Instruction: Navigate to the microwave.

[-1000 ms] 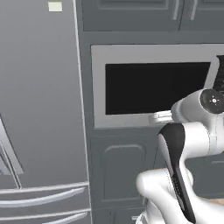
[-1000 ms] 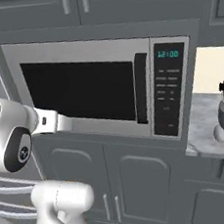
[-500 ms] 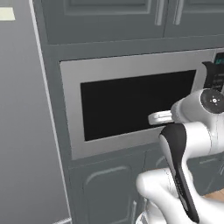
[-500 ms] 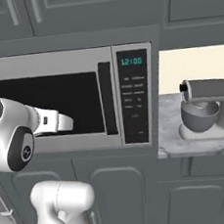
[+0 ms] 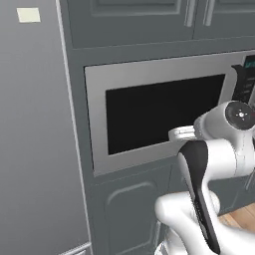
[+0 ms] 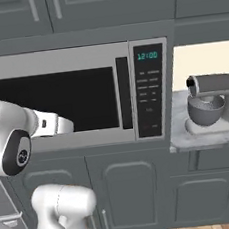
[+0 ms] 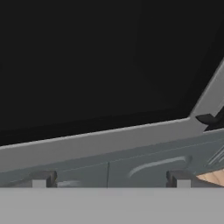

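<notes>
This is a home kitchen, rendered rather than photographed. A silver-grey microwave (image 6: 79,95) with a black window and a lit clock panel is built into a wall of grey panelled cabinets (image 6: 131,195), with more cupboard doors above it and a tall grey fridge (image 5: 30,124) with a pale note stuck on it standing just to its left. To the right of the microwave a stand mixer (image 6: 211,105) with a metal bowl sits on a marbled counter (image 6: 182,136), and a strip of wooden floor (image 5: 239,219) shows below.
</notes>
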